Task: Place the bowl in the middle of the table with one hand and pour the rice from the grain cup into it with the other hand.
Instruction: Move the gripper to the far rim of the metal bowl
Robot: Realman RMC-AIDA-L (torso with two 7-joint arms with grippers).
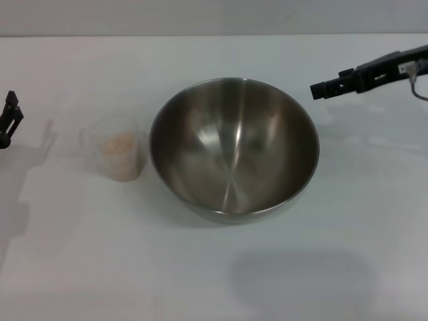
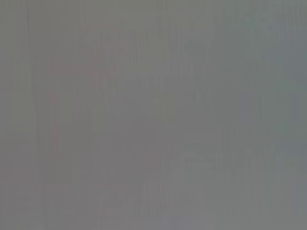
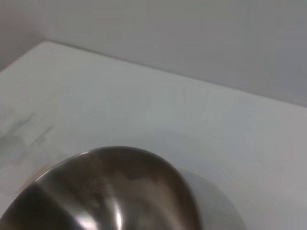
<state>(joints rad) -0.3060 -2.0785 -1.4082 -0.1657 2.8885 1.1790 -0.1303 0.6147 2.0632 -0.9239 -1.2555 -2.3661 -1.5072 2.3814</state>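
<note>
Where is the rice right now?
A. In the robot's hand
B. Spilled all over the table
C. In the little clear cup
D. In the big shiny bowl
C: the rice sits in the cup standing on the table just beside the bowl, and the bowl is empty inside.

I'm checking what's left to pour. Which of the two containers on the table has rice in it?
The grain cup, the small clear one on the bowl's left, holds the rice. The bowl, large and steel, is empty inside.
</note>
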